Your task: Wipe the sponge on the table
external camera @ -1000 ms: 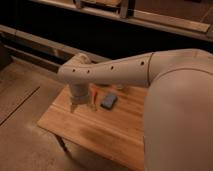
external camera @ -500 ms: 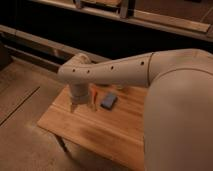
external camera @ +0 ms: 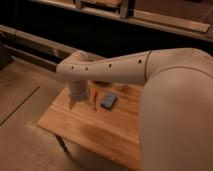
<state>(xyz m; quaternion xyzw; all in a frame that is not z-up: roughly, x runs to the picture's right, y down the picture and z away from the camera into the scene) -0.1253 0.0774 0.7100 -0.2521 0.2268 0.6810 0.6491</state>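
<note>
Camera view first: where is the gripper (external camera: 75, 103)?

Left of centre, at the end of the white arm (external camera: 110, 67), pointing down over the left part of the table (external camera: 95, 131). It is part open.

And the sponge (external camera: 108, 101)?

Lying flat on the table near the frame's centre, just right of the gripper and apart from it. 1 thin red-orange stick (external camera: 93, 98) lies between them.

The light wooden table (external camera: 97, 132) at lower centre carries the blue-grey sponge (external camera: 108, 101) beside a red-orange stick (external camera: 93, 98), with the gripper (external camera: 75, 103) just left of them.
</note>
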